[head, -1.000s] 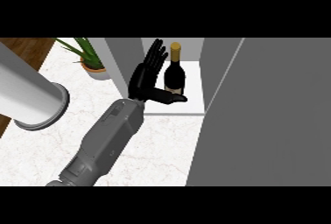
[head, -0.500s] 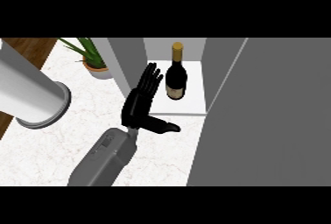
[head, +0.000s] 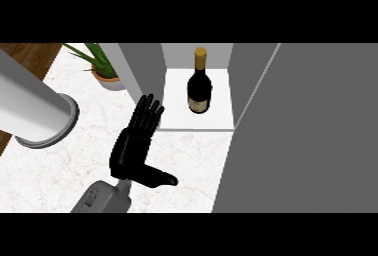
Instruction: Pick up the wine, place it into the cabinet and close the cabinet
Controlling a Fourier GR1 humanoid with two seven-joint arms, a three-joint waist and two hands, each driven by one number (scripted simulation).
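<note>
My left hand [head: 134, 145] hangs open over the counter [head: 59, 170], fingers straight and close together, pointing towards the cabinet [head: 146, 65], thumb stuck out to the side. It holds nothing. My fingertips are near the front edge of the cabinet's white shelf [head: 221, 117], just left of it, and I cannot tell whether they touch the cabinet's grey side wall.

The wine [head: 198, 90] stands upright on that shelf inside the cabinet: a dark bottle with a gold cap and a pale label. It is apart from my hand, up and to the right of my fingertips.

The cabinet door [head: 310, 140] stands open, a wide grey panel filling the right side of my view.

The counter under me is white marble with faint veins. A potted plant [head: 103, 70] with long green leaves sits on it by the cabinet's left wall. A thick grey cylinder [head: 29, 112] crosses the left side, standing on the counter. Past the counter's far left edge, brown wooden floor [head: 22, 55] shows.
</note>
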